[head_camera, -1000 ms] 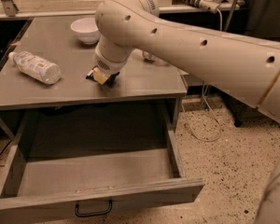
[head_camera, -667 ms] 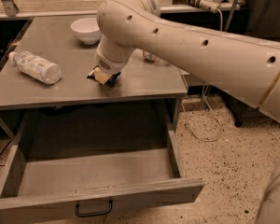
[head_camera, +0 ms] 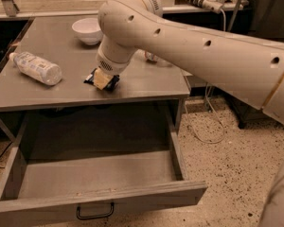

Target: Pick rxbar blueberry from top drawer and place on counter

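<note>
The rxbar blueberry (head_camera: 91,76) is a small dark packet lying on the counter (head_camera: 151,82), near its front edge. My gripper (head_camera: 102,80) points down right on top of the packet and covers its middle; only the packet's dark ends show on either side. The top drawer (head_camera: 132,200) is pulled out below the counter, with its black handle (head_camera: 94,212) at the front. No object shows on the visible drawer floor.
A clear plastic bottle (head_camera: 38,68) lies on its side at the counter's left. A white bowl (head_camera: 87,30) stands at the back. My large white arm (head_camera: 203,51) spans the right of the view. Cables hang over the speckled floor (head_camera: 227,155) at the right.
</note>
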Robot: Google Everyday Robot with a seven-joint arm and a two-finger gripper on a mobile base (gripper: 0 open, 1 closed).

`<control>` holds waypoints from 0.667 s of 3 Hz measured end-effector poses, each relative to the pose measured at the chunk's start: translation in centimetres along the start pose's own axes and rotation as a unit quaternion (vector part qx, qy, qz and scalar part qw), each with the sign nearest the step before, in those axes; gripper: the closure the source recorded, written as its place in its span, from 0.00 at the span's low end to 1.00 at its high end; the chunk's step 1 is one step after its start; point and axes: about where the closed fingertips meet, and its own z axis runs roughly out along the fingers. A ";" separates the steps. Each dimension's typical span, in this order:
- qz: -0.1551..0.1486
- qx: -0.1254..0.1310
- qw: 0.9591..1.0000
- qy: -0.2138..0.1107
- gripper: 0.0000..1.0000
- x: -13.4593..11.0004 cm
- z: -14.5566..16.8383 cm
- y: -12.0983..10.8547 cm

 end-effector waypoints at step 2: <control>0.000 0.000 1.000 0.000 0.00 0.0 0.0 0.0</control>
